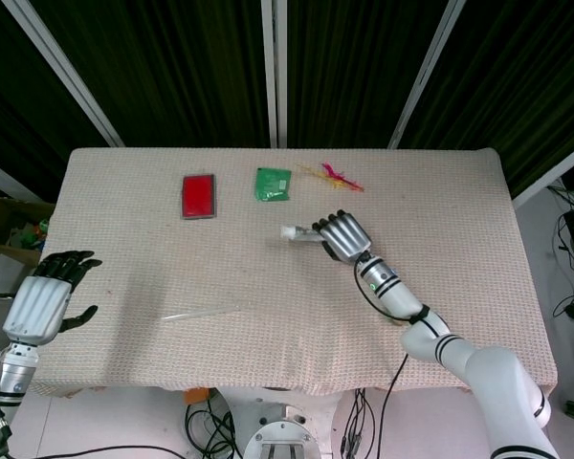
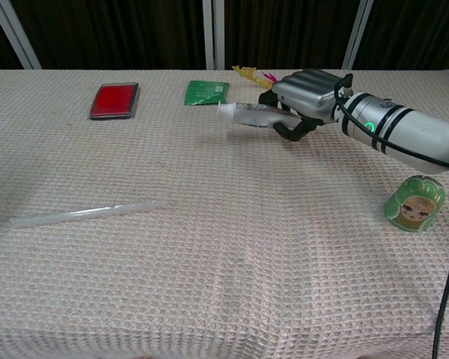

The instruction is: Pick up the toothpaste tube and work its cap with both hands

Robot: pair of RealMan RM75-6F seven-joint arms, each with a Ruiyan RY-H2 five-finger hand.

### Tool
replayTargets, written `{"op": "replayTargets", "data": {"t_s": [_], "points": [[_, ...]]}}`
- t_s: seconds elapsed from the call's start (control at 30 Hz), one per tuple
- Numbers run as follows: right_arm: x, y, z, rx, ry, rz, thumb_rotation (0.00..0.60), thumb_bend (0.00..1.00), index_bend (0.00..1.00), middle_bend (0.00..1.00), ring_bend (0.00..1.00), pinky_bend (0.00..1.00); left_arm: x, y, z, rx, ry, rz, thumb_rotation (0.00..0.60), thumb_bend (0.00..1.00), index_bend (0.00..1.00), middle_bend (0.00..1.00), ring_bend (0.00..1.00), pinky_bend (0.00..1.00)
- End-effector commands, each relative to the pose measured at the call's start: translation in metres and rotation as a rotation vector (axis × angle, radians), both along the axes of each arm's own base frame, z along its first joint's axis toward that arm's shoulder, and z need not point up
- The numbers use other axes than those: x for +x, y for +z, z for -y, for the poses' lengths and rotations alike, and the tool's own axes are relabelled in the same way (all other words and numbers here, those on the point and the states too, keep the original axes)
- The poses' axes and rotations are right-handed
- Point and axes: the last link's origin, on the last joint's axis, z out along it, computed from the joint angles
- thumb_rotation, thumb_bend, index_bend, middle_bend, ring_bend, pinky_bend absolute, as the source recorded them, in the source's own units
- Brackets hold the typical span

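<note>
My right hand grips the toothpaste tube and holds it lifted off the table, lying roughly level. Its white cap sticks out to the left of the fingers. My left hand hangs at the table's left front edge with its fingers apart and nothing in it; only the head view shows it.
A clear thin tube lies front left. A red case and a green packet lie at the back, with a yellow-pink feathery item behind the right hand. A green doll figure stands at right.
</note>
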Motion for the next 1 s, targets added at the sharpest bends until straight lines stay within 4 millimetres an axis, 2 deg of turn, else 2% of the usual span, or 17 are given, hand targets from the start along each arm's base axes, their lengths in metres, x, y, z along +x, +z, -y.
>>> {"op": "replayTargets", "data": {"t_s": [0.03,0.27,0.57,0.77,1.0], "points": [[0.000,0.009,-0.011,0.003,0.061,0.135,0.600,0.71,0.81,0.64,0.46,0.49,0.009,-0.002,-0.009,-0.016,-0.038,0.029,0.600,0.18,0.24,0.18,0.15,0.19],[0.011,0.020,-0.028,0.055,0.162,0.380,0.600,0.73,0.83,0.66,0.49,0.57,0.046,-0.013,-0.042,-0.068,-0.184,0.090,0.600,0.18,0.27,0.18,0.16,0.20],[0.028,0.008,-0.039,0.109,0.242,0.480,0.600,0.73,0.84,0.67,0.50,0.61,0.103,-0.034,-0.083,-0.147,-0.383,0.091,0.600,0.19,0.27,0.19,0.16,0.20],[0.036,0.003,-0.039,0.135,0.261,0.498,0.600,0.73,0.85,0.67,0.50,0.61,0.125,-0.051,-0.094,-0.196,-0.472,0.050,0.600,0.20,0.28,0.19,0.16,0.20],[0.035,0.001,-0.039,0.153,0.259,0.501,0.600,0.73,0.85,0.68,0.50,0.62,0.136,-0.068,-0.100,-0.180,-0.598,-0.033,0.600,0.22,0.30,0.19,0.16,0.20]]}}
